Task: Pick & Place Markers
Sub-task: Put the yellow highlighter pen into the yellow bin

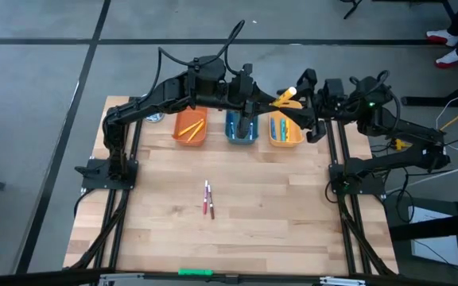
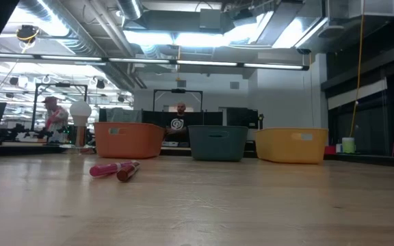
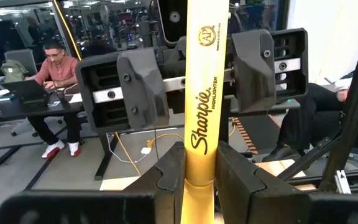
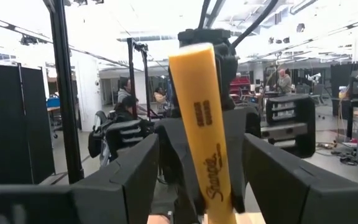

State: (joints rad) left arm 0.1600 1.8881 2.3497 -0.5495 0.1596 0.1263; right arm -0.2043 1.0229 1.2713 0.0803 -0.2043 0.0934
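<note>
Handover over the yellow bin (image 1: 285, 133): my left gripper (image 3: 201, 180) clamps the yellow Sharpie highlighter (image 3: 202, 106) while my right gripper (image 4: 194, 180) straddles it spread wide, so I'd close the right squarely before releasing.
</note>
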